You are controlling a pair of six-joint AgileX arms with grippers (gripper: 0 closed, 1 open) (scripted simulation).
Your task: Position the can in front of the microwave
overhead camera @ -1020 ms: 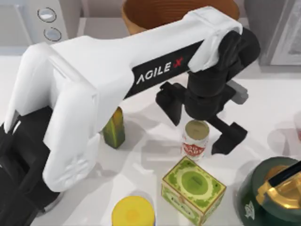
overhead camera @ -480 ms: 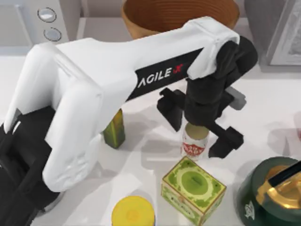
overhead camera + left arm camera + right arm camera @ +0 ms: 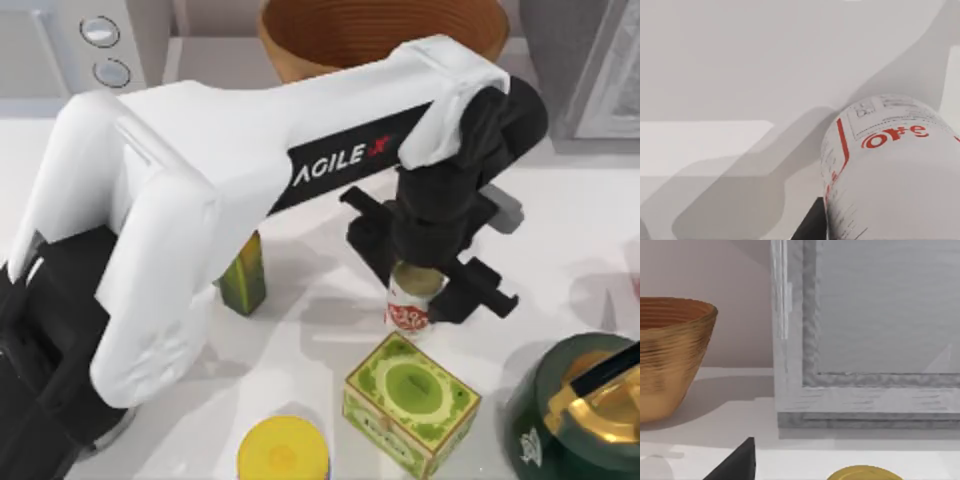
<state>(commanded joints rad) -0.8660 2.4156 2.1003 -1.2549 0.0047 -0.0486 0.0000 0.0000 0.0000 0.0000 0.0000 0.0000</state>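
Top view had the left claw [image 3: 428,282] down over the can [image 3: 413,302] near the middle of the counter [image 3: 560,225], one black finger [image 3: 372,240] on the can's far-left side and the other [image 3: 478,292] on its right, both drawn in against the rim so that the claw looked closed on the can. The can stood upright on the counter, its white-and-red label showing below the black wrist, which covered most of its top. Left wrist view showed the can [image 3: 890,170] very close, white with red lettering, standing on the pale counter [image 3: 740,75] with the arm's shadow lying across the surface beside it.

Just toward the near edge from the can sat a green and cream box [image 3: 410,403], close to it but apart. A yellow-lidded round container [image 3: 283,455] stood at the near edge, left of the box, and a dark green teapot [image 3: 575,420] with a gold lid sat at the near right. A small green bottle [image 3: 243,275] stood partly under the white arm, left of the can. The microwave [image 3: 95,45] was at the far left corner, its two round dials facing the counter, well apart from the can. A brown ribbed bowl [image 3: 380,30] stood at the far edge, behind the arm.

Right wrist view looked toward the bowl [image 3: 670,355] and a grey framed appliance [image 3: 865,330].
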